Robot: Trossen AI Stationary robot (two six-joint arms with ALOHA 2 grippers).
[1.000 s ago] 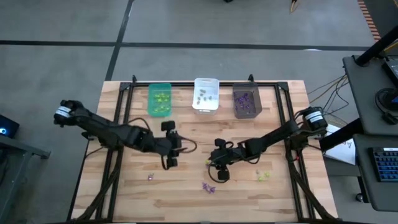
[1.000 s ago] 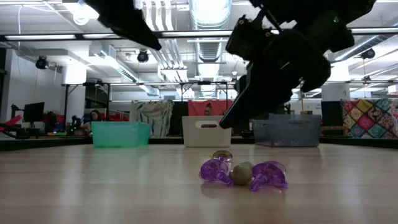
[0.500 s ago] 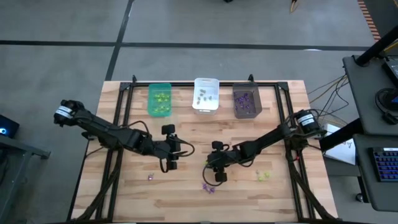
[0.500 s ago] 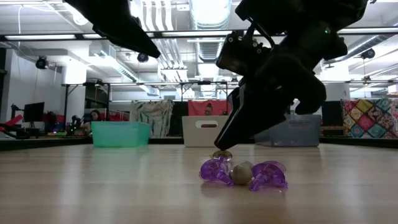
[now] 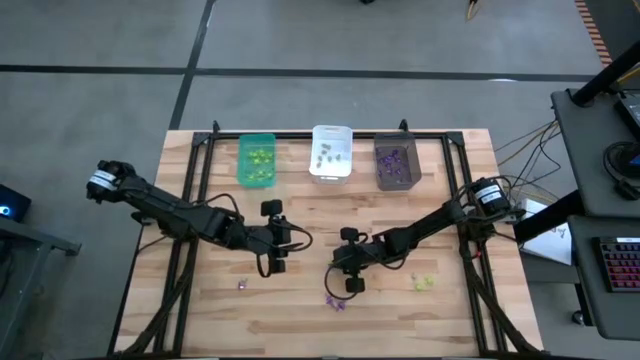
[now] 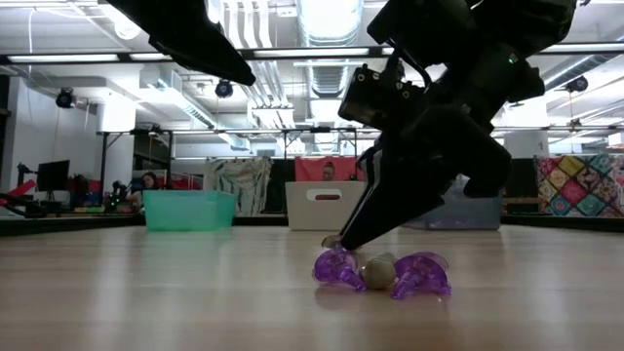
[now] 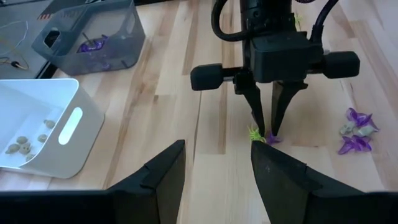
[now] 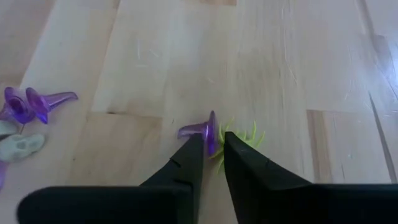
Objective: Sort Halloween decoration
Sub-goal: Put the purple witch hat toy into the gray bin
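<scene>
Three bins stand in a row at the far edge of the counter (image 5: pixel 200 320): one green bin (image 5: pixel 257 160) with yellow-green pieces, one white bin (image 5: pixel 331 152) with greyish pieces, one dark grey bin (image 5: pixel 395 162) with purple pieces; the counts inside are too small to tell.

Loose Halloween decoration on the counter:
- one purple piece (image 8: pixel 202 132) and one yellow-green spider (image 8: pixel 239 138), touching, at the right gripper (image 8: pixel 211 152)
- a cluster (image 7: pixel 356 127) of three purple pieces and two greyish ones just beside them
- a yellow-green clump (image 5: pixel 424 283) well apart
- one small piece (image 5: pixel 241 285) near the left arm

Right gripper: tips down on the counter, jaws narrowly apart astride the purple piece, not yet clamped.

Left gripper (image 5: pixel 276 258): hovers mid-counter, jaws apart, holding nothing.

No readable writing.
</scene>
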